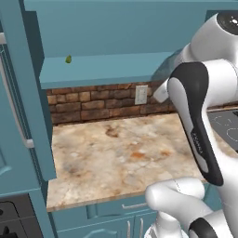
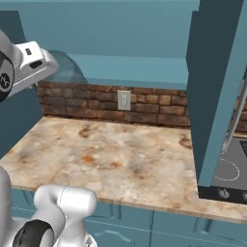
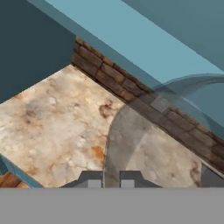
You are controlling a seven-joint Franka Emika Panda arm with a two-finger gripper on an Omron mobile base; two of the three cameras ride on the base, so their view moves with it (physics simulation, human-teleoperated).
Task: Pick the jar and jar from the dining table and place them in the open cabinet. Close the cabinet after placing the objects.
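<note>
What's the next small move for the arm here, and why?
Probably raise the wide smoky grey translucent jar and draw it back, clear of the teal cabinet shelf: the pincer is shut on it, and it hangs at the shelf's front edge.

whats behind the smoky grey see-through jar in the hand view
Through the wide smoky grey translucent jar show the marbled stone counter and brick wall; its contents can't be told.
</note>
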